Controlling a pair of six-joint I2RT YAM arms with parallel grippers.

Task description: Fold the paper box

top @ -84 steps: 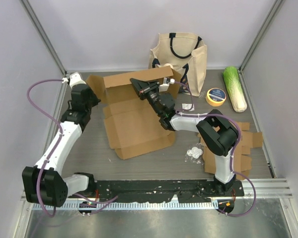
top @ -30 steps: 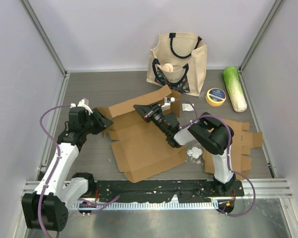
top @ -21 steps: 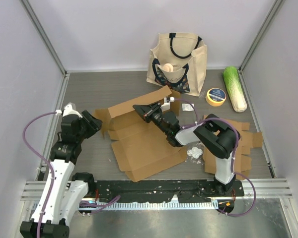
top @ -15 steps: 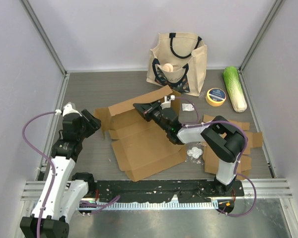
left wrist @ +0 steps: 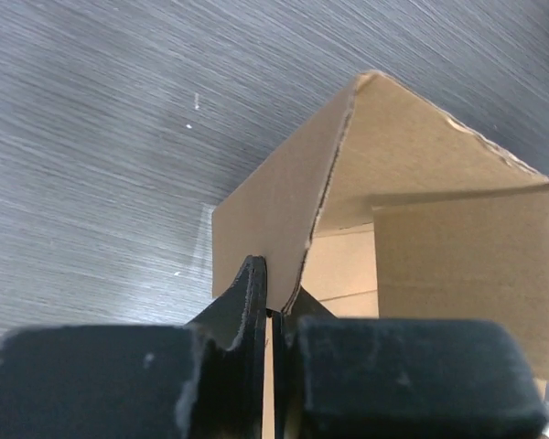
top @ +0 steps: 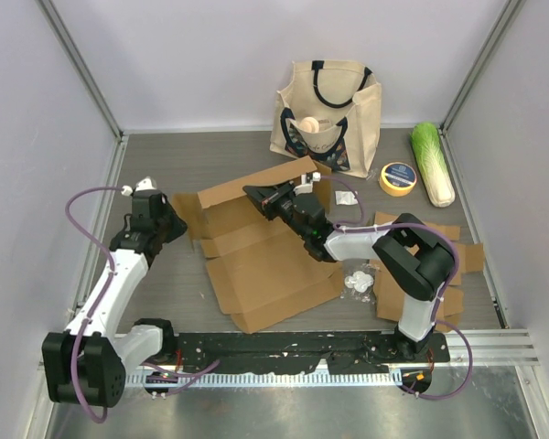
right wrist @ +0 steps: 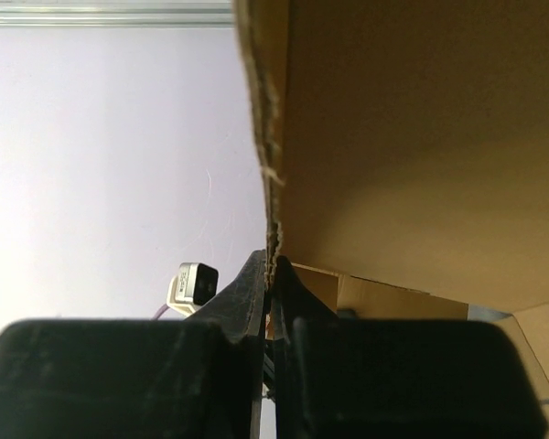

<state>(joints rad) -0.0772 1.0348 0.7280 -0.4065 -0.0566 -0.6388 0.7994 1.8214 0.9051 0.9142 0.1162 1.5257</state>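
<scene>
- Cardboard sits in both grips. We see the left gripper (top: 177,222) closed tight on the edge of the left side flap (left wrist: 274,206) of the brown corrugated cardboard box (top: 270,270), with only the sheet's thickness between its fingertips.
- We see the right gripper (top: 254,193) pinched shut in the same way on the edge of the raised back panel (right wrist: 393,137), which is clamped between its black fingers.
- The box lies opened out on the grey table (top: 220,151), in front of the cream canvas tote bag (top: 334,101) and mostly to the bag's left. The panel's right corner comes close to the bag's base.
- We count one opened box, two grippers, one tote bag, one yellow tape roll (top: 398,178) and one green cabbage (top: 433,163), both to the bag's right.
- A pile of flat cardboard sheets (top: 453,261) lies nearer than the bag and to its right. We cannot tell how many sheets are in it.
- The box's long axis runs from the raised panel back toward the arm bases, and its near end is skewed rightward. The panel stands tilted up, and its long top edge slants with the right end toward the bag.
</scene>
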